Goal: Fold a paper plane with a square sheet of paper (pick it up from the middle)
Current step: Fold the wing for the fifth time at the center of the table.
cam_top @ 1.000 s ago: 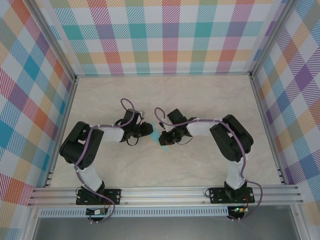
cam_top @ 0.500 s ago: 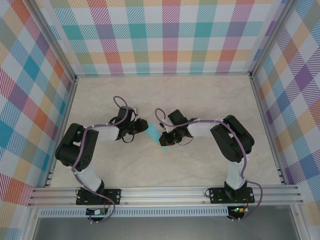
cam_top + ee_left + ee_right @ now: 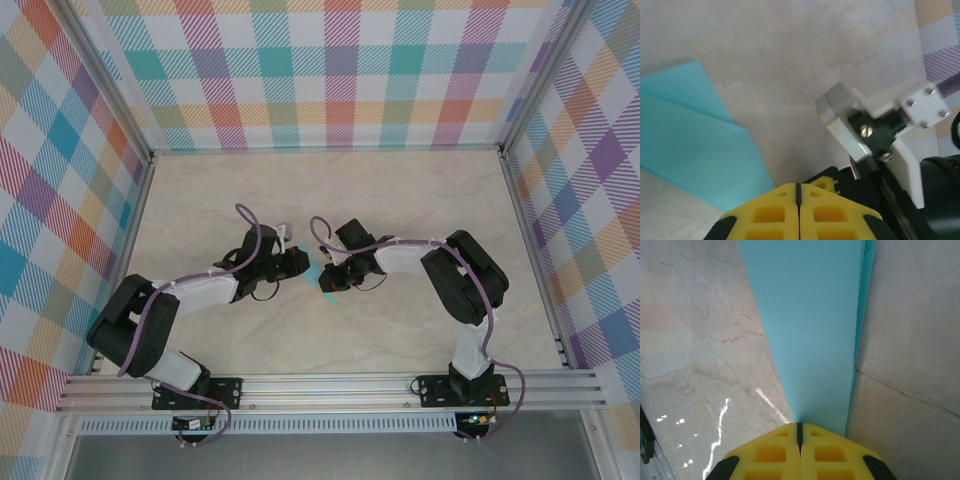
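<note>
- Marble table (image 3: 400, 200): both arms reach in from its 6 o'clock edge and meet near the middle.
- Left arm (image 3: 190, 290): stretches from the base toward 1 o'clock.
- Right arm (image 3: 460, 270): elbows up, then its forearm runs back toward 9 o'clock.
- Left gripper (image 3: 798, 186): yellow fingers pressed together, nothing between them, tips just beside the paper's edge.
- Right gripper (image 3: 800, 425): closed too, tips at the paper's narrow end.
- Turquoise paper (image 3: 805, 330): creased, flat on the table between the grippers, with the left at its 10 o'clock and the right at its 3.
</note>
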{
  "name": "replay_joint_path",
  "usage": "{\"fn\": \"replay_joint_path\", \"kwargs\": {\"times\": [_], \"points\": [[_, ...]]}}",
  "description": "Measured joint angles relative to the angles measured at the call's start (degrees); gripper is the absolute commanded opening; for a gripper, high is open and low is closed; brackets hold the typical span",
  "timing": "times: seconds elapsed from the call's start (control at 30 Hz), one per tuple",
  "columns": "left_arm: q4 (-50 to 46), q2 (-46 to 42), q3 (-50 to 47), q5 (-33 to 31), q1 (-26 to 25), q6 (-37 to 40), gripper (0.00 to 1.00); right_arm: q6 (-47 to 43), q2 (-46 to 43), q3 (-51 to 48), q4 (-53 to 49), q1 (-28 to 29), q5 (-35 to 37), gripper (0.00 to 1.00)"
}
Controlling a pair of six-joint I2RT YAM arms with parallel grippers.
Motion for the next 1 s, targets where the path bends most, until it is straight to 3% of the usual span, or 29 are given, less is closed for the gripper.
{"fn": "replay_joint_path", "kwargs": {"times": [0.3, 0.63, 1.0], "points": [[3.28, 9.86, 0.02, 0.02, -2.14, -1.46, 0.0, 0.26, 0.0, 0.0, -0.11, 0.0, 0.02, 0.0], [3.76, 11.85, 0.66, -0.55, -1.38, -0.42, 0.0, 0.39, 0.0, 0.0, -0.31, 0.0, 0.02, 0.0], [-0.09, 14.53, 4.94, 2.69, 8.35, 3.76, 0.0, 0.33, 0.0, -0.07, 0.11, 0.0, 0.13, 0.0]]}}
